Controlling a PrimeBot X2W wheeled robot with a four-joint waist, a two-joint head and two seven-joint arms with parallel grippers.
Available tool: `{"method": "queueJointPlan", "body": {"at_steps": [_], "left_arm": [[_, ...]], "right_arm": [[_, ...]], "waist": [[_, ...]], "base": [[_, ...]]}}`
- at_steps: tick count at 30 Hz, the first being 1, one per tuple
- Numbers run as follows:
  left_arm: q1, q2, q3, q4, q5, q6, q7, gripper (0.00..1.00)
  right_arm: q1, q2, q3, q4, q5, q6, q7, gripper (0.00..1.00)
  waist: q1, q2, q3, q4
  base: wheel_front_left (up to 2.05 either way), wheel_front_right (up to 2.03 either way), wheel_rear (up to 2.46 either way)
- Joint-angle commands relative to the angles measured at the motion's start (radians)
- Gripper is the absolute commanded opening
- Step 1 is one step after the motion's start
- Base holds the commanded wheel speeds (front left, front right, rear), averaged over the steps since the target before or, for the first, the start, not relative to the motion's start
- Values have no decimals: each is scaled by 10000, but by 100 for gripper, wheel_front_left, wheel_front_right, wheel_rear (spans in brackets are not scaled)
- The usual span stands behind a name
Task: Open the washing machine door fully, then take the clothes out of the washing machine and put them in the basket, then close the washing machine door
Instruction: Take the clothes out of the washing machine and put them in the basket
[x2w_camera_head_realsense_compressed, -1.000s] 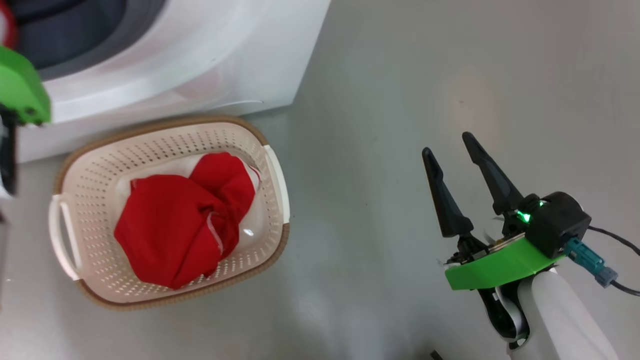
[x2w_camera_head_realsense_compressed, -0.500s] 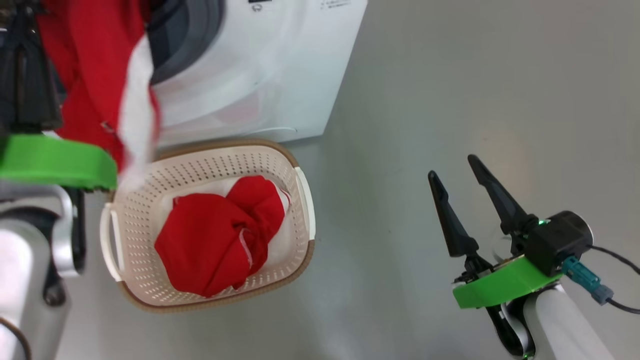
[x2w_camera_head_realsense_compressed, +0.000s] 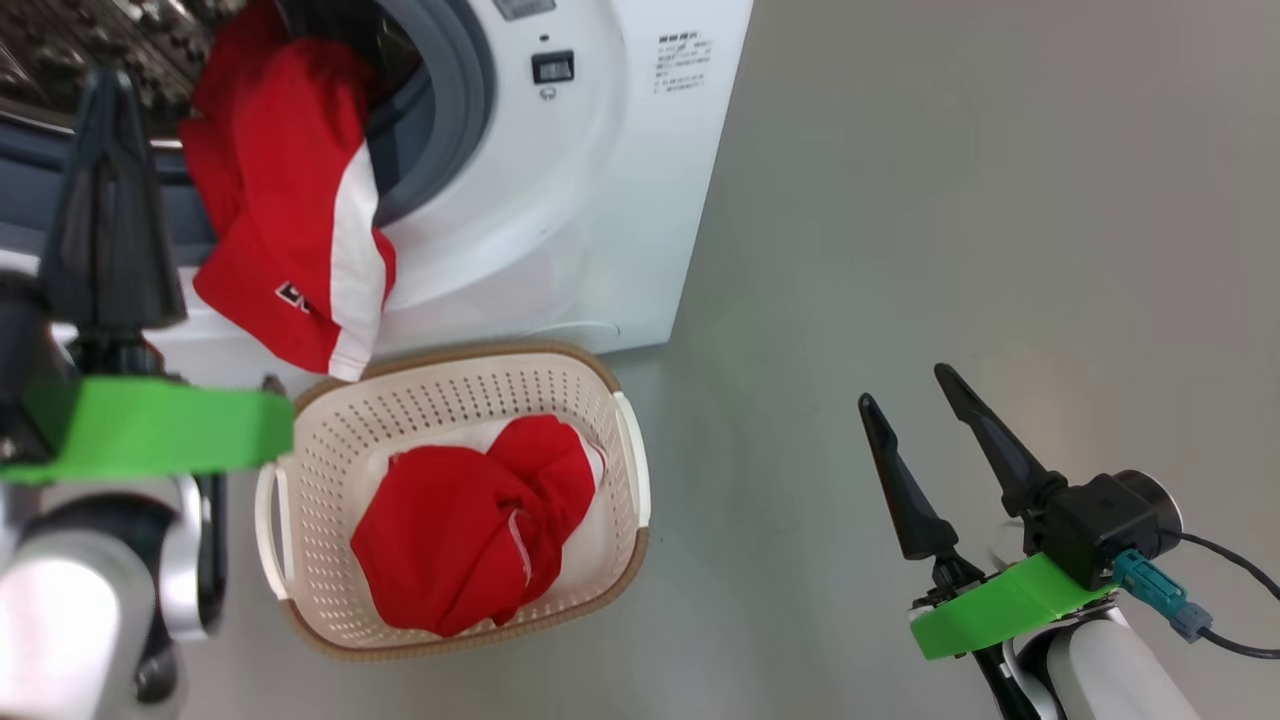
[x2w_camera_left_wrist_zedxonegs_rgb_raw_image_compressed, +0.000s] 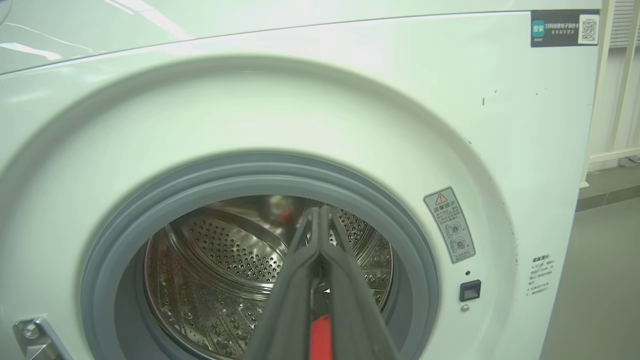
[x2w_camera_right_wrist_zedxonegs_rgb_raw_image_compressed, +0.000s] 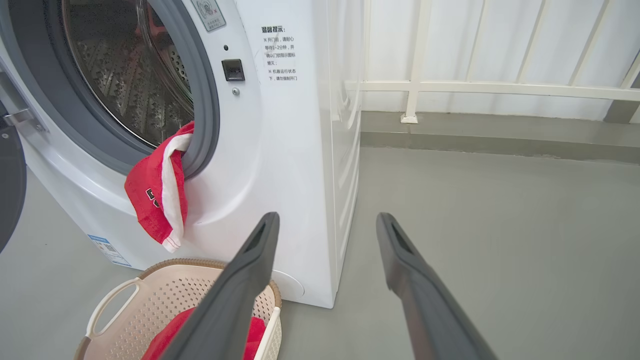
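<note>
The white washing machine (x2w_camera_head_realsense_compressed: 560, 200) stands with its round opening uncovered, and the steel drum (x2w_camera_left_wrist_zedxonegs_rgb_raw_image_compressed: 225, 260) shows inside. The washing machine door (x2w_camera_right_wrist_zedxonegs_rgb_raw_image_compressed: 7, 170) is a dark edge swung aside at the left. One of the red clothes (x2w_camera_head_realsense_compressed: 280, 230), with a white stripe, hangs out over the grey gasket above the basket (x2w_camera_head_realsense_compressed: 330, 480). Another red garment (x2w_camera_head_realsense_compressed: 470, 520) lies bunched in the basket. My left gripper (x2w_camera_head_realsense_compressed: 103, 85) is shut, just left of the hanging garment, pointing into the drum. A red sliver shows through the gap low between its fingers. My right gripper (x2w_camera_head_realsense_compressed: 903, 386) stands open over bare floor to the right.
Grey floor (x2w_camera_head_realsense_compressed: 950, 200) stretches to the right of the machine and basket. In the right wrist view a white railing (x2w_camera_right_wrist_zedxonegs_rgb_raw_image_compressed: 500, 87) and a low grey kerb run along the far wall.
The head view has shifted, bringing more of the machine's opening, the hanging red garment and my shut left gripper into it. My right gripper has stayed open. The garment in the basket lies as before.
</note>
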Motion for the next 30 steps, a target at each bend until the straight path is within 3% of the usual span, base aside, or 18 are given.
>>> {"method": "queueJointPlan", "body": {"at_steps": [1, 3, 4, 6, 18, 30], "left_arm": [[130, 275, 389, -385, 15, 92, -100, 0], [384, 190, 412, -573, -27, 191, -240, 0], [752, 33, 470, -782, -154, 314, -460, 46], [1190, -138, 513, -968, -248, 467, -699, 99], [4284, -1015, 35, -711, -617, 1004, -1741, 100], [6133, -1384, -315, 174, -877, 975, -2746, 100]], "right_arm": [[112, -46, 177, -180, -44, 33, -65, 100], [154, -35, 161, -166, -37, 33, -65, 100], [210, -24, 133, -167, -43, 33, -65, 100], [265, -9, 68, -168, -54, 33, -65, 100], [742, 67, -210, -142, -161, 33, -65, 100], [1345, 116, -474, 11, -269, 33, -65, 100]], "waist": [[0, 0, -244, 16], [0, 0, -357, 29], [0, 0, -476, 47], [0, 0, -584, 94], [0, 0, -1304, 469], [0, 0, -2072, 792]], "base": [[0, 0, 0], [0, 0, 0], [0, 0, 0], [0, 0, 0], [0, 0, 0], [0, 0, 0]]}}
